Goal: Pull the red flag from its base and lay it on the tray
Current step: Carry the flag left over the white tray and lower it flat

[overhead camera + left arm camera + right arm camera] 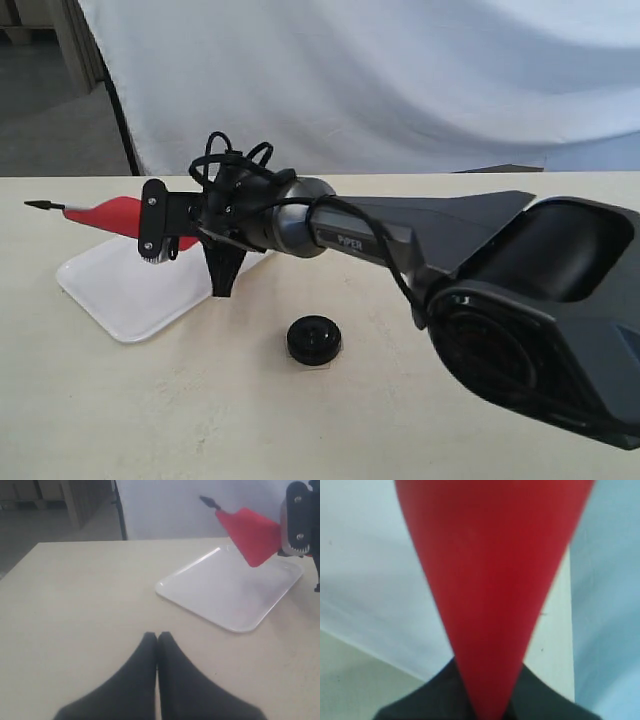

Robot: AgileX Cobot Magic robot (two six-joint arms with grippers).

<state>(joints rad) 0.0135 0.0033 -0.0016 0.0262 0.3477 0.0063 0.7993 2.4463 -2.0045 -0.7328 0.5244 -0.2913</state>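
Observation:
My right gripper [158,225] reaches across to the left and is shut on the red flag [115,212]. It holds the flag level above the white tray [120,295], with the black pointed tip [40,205] past the tray's far left end. The red cloth [492,575] fills the right wrist view and runs down between the two dark fingers. The round black base [314,340] stands alone on the table, right of the tray, with no pole in it. My left gripper [157,636] is shut on nothing, well above bare table short of the tray [225,592]. The flag [250,535] shows above that tray.
A white cloth backdrop [380,70] hangs behind the beige table [200,420]. The right arm's dark housing [530,300] fills the right foreground. Cables [235,160] loop over the right wrist.

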